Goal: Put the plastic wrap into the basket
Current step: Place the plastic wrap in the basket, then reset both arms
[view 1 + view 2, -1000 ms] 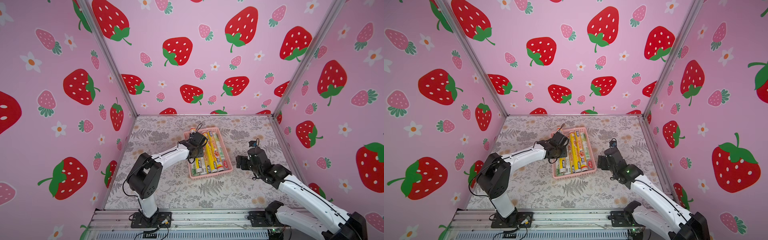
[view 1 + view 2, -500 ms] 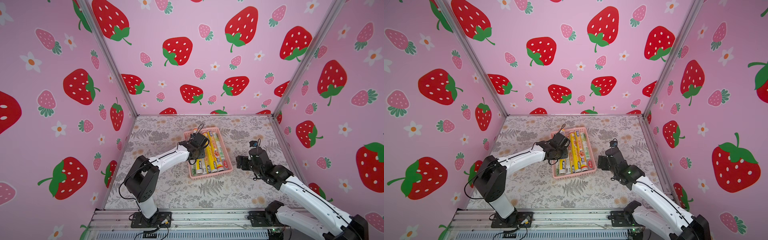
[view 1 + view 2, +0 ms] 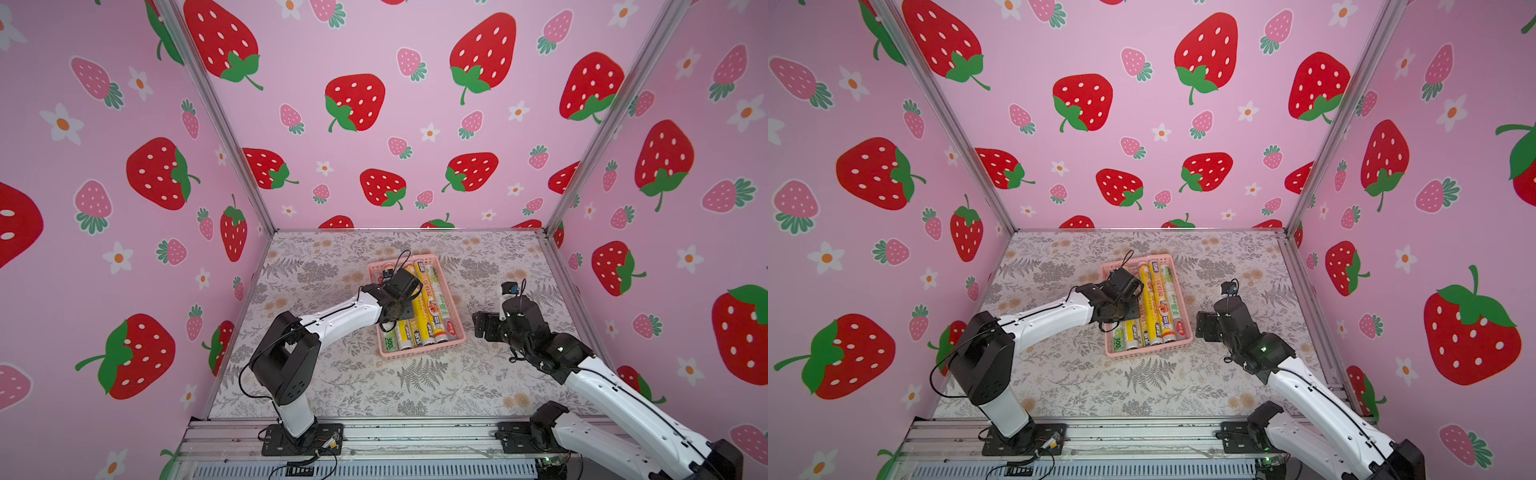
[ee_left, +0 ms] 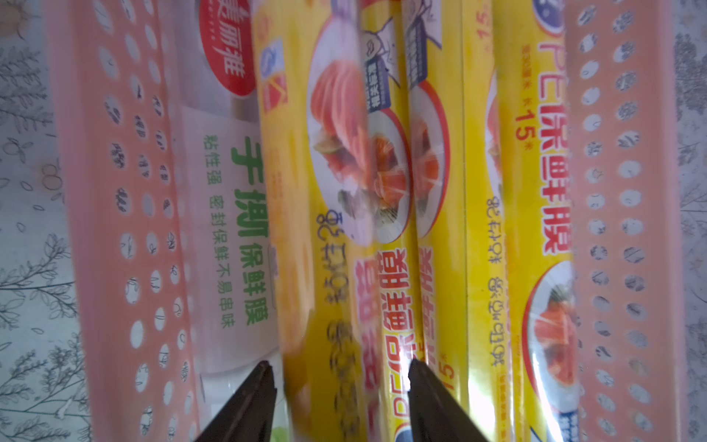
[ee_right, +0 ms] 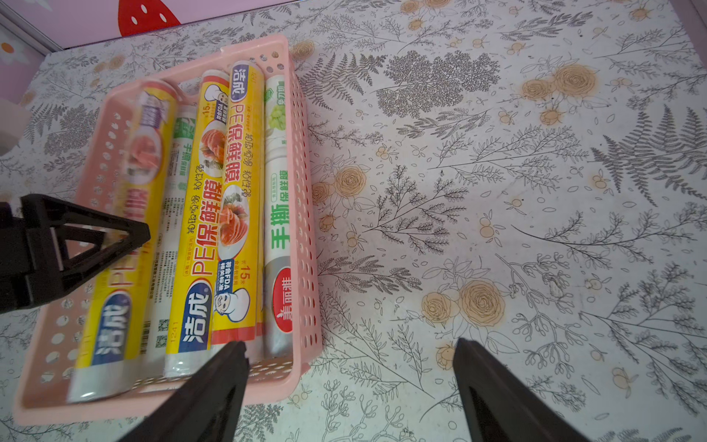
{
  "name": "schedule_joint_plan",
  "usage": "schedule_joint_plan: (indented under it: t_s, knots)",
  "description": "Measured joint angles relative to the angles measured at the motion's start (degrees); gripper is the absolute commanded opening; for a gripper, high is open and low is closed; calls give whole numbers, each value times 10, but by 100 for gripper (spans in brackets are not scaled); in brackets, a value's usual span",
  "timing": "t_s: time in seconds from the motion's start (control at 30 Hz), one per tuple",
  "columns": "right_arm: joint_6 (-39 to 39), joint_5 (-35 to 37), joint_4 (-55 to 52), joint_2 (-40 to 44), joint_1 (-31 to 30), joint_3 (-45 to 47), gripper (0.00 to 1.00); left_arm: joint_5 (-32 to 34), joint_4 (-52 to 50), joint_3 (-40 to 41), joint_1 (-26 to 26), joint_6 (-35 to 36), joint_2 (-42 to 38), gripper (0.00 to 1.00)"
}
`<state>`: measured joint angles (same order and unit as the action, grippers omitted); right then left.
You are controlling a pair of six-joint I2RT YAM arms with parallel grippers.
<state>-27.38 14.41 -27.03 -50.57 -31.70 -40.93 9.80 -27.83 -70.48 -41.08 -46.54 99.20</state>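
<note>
The pale-pink basket [image 3: 419, 355] [image 3: 1148, 353] stands mid-table and holds several rolls of plastic wrap [image 3: 432, 307] [image 3: 1160, 307] lying lengthwise, yellow ones and white ones with green print. My left gripper [image 3: 401, 309] [image 3: 1128, 309] hangs low over the basket's left half. In the left wrist view its jaws [image 4: 340, 369] stand open either side of a blurred yellow roll [image 4: 336, 268], beside a white roll [image 4: 229, 229]. My right gripper [image 3: 478, 326] [image 3: 1202, 326] [image 5: 350, 350] is open over the tablecloth just right of the basket [image 5: 306, 229], holding nothing.
The floral tablecloth [image 3: 374, 386] is walled in by pink strawberry panels on three sides. Metal frame posts [image 3: 552, 224] stand at the back corners. Both arm bases sit on the rail [image 3: 395, 436] at the front edge.
My left gripper's jaws have parted over the basket, and the yellow roll between them now shows blurred. The right arm has hardly moved.
</note>
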Motion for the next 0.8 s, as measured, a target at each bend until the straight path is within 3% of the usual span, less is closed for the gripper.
schedule_joint_plan:
  t_s: [0.13, 0.2, 0.33, 0.43, 0.6, 0.8]
  knots:
    - [0, 0, -1, 0, 0, 0, 93, -2, 0, 1, -4, 2, 1, 77]
    - [0, 2, -1, 0, 0, 0, 100, 1, 0, 2, -6, 9, -3, 81]
    - [-1, 31, -1, 4, 0, 10, 100, 42, -2, 17, -14, 35, -49, 90]
    - [-5, 72, -1, 13, 0, 22, 100, 107, 5, 50, -17, 63, -128, 99]
    - [-5, 163, 16, 16, 2, 46, 100, 247, 47, 156, -4, 121, -264, 100]
    - [51, 267, 93, -7, 27, 89, 100, 368, 135, 313, 73, 204, -360, 100]
